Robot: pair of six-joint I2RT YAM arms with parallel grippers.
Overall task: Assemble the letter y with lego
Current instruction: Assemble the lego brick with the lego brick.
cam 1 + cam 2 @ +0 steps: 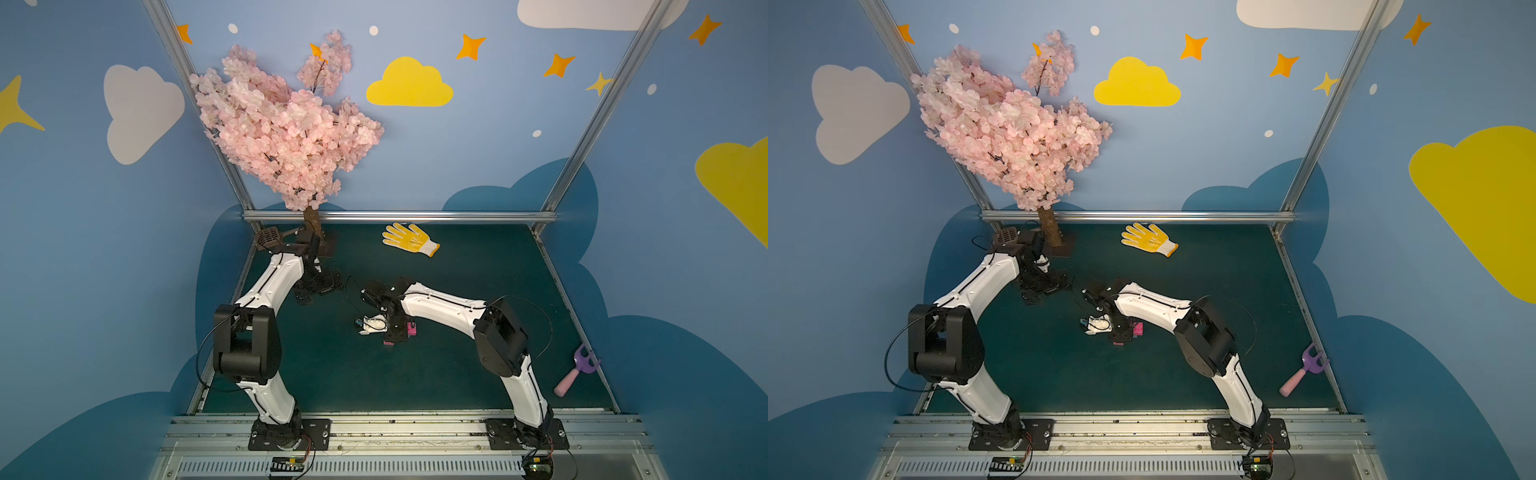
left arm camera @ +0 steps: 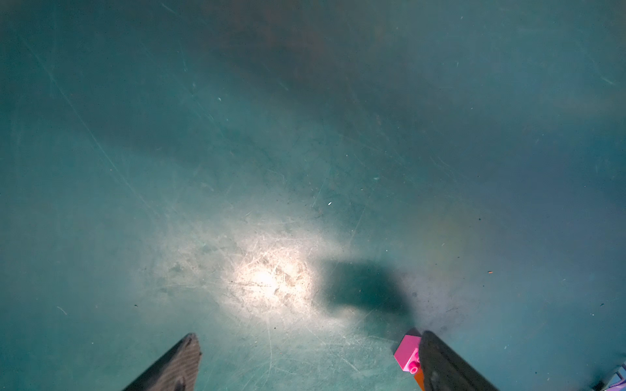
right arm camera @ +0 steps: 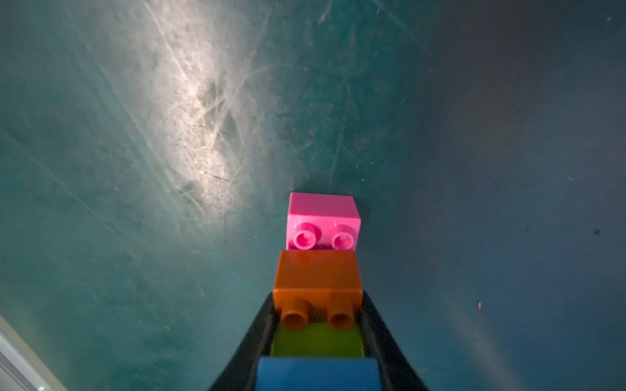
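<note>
My right gripper (image 3: pixel 318 298) is shut on a row of joined lego low over the green mat. The jaws press on the sides of the lime green brick (image 3: pixel 318 338) and the orange brick (image 3: pixel 316 274). A dark blue brick (image 3: pixel 318 374) sits nearer the wrist and a pink brick (image 3: pixel 323 220) sticks out past the fingertips. In both top views the pink ends (image 1: pixel 411 330) (image 1: pixel 1138 329) peek out beside that gripper (image 1: pixel 397 332) (image 1: pixel 1121 332) mid-table. My left gripper (image 2: pixel 310 335) (image 1: pixel 318 289) is open and holds nothing. A pink brick (image 2: pixel 408 353) shows partly behind one of its fingers.
A yellow glove (image 1: pixel 409 239) lies near the back rail. A pink blossom tree (image 1: pixel 286 133) stands on its base at the back left, close behind the left arm. A purple and pink toy fork (image 1: pixel 577 370) lies by the mat's right edge.
</note>
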